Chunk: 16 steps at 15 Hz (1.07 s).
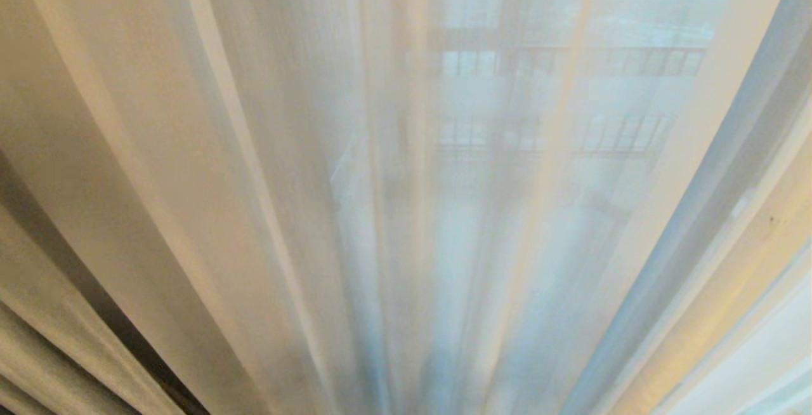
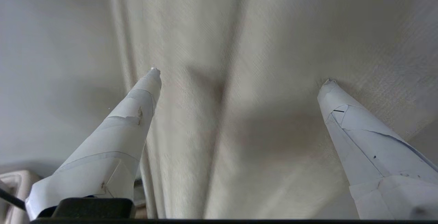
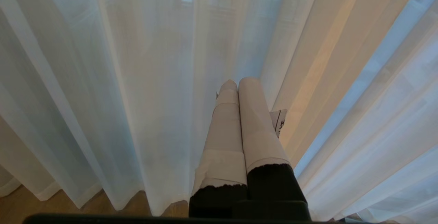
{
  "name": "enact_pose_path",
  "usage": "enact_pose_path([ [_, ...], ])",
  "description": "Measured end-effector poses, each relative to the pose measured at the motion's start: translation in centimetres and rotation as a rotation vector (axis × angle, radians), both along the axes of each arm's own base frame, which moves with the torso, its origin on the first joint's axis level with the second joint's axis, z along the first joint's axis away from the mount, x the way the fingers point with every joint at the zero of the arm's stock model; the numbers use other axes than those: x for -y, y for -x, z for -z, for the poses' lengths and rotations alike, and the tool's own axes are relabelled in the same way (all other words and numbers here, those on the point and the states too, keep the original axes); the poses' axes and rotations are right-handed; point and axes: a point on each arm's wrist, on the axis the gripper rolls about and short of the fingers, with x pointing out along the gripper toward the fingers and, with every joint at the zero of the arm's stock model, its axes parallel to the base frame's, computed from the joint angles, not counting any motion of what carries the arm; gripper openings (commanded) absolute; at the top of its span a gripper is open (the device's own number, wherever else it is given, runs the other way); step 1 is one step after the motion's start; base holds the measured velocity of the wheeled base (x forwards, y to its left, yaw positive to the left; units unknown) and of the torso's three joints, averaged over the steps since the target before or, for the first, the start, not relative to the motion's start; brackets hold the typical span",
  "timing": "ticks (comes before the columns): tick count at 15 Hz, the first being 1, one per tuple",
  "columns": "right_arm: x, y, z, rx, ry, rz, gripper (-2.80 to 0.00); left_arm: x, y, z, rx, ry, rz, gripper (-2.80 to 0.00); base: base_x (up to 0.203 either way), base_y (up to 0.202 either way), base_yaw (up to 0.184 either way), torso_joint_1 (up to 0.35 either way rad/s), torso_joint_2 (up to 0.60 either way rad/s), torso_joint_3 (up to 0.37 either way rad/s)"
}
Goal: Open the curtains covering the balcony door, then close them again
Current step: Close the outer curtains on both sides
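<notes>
The curtains hang shut right in front of me. The thin white sheer [image 1: 355, 167] fills the head view, and a heavy pale grey-beige drape [image 1: 44, 339] shows at the lower left. The balcony door is a bright glass pane with a dark frame [image 1: 511, 2] behind the sheer. Neither arm is in the head view. My left gripper [image 2: 241, 76] is open wide, its white-taped fingertips [image 2: 153, 75] close against the heavy drape [image 2: 212, 39], with one fold of the drape lying between them. My right gripper [image 3: 237, 82] is shut and empty, pointing at the sheer [image 3: 137, 80].
A dark railing with vertical bars [image 1: 571, 59] shows faintly through the sheer. Wooden floor [image 3: 20, 210] lies under the sheer's hem. More folds of the sheer run down the right side.
</notes>
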Motion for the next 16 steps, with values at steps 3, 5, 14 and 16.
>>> enact_pose_path([
  [3,0.0,0.0,0.0,0.0,0.0,0.0,-2.8,0.28,-0.32,0.08,0.028,0.028,0.085,0.0,0.0,0.0,0.0,0.0,0.0,0.0],
  [5,0.0,0.0,0.0,0.0,0.0,0.0,-2.8,0.38,-0.41,0.08,0.03,0.031,0.1,0.0,0.0,0.0,0.0,0.0,0.0,0.0],
  [14,0.0,0.0,0.0,0.0,0.0,0.001,-2.8,0.33,-0.29,-0.01,0.032,0.029,0.099,-2.8,0.0,0.0,0.0,0.0,0.0,0.0],
  [16,0.0,0.0,0.0,0.0,0.0,0.001,-2.8,0.35,-0.22,-0.08,0.034,0.03,0.102,-2.8,0.0,0.0,0.0,0.0,0.0,0.0],
])
